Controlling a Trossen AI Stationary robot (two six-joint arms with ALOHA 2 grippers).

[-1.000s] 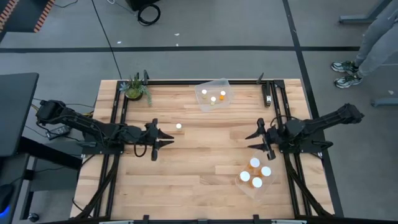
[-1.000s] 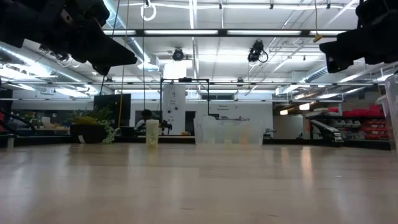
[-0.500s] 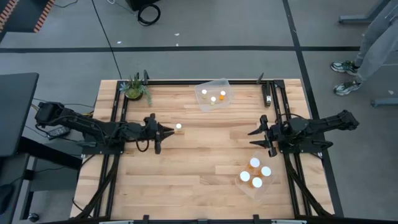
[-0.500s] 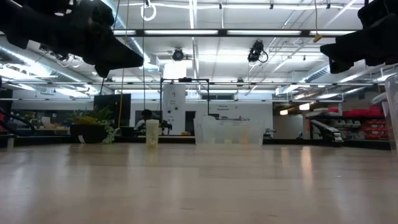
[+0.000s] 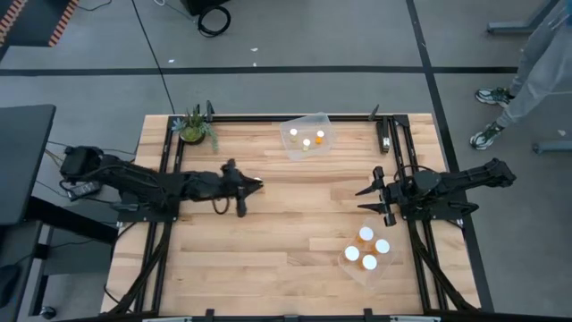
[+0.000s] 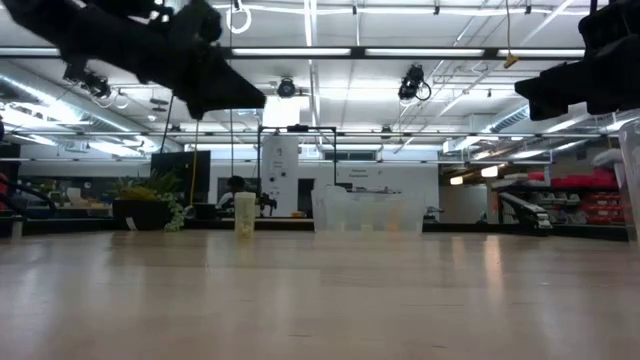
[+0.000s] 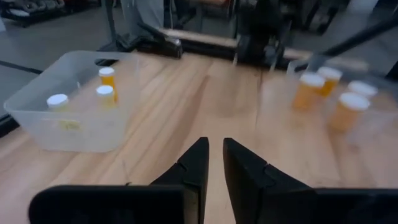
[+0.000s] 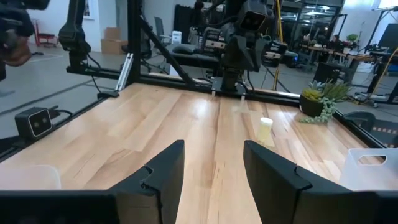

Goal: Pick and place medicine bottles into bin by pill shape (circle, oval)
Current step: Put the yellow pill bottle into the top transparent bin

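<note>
Medicine bottle (image 6: 244, 214) upright on table (image 6: 320, 300)

"Where is the left claw (image 5: 256, 183)?"

"Out over the wood of the bench (image 5: 286, 259), near the middle. A small white-capped bottle stands on the table near its tip."

"And the right claw (image 5: 368, 199)?"

"Over the right side, with its two fingers apart and nothing between them."

"Where are the other bottles?"

"Three sit in the clear bin (image 5: 307, 135) by the far edge. Four white-capped ones (image 5: 366, 234) sit in the other clear bin (image 5: 369, 268), near the front right."

"Anything else?"

"A little green plant (image 5: 194, 129) at the far left corner. A person's legs (image 5: 527, 76) and shoes are on the floor, far right."
</note>
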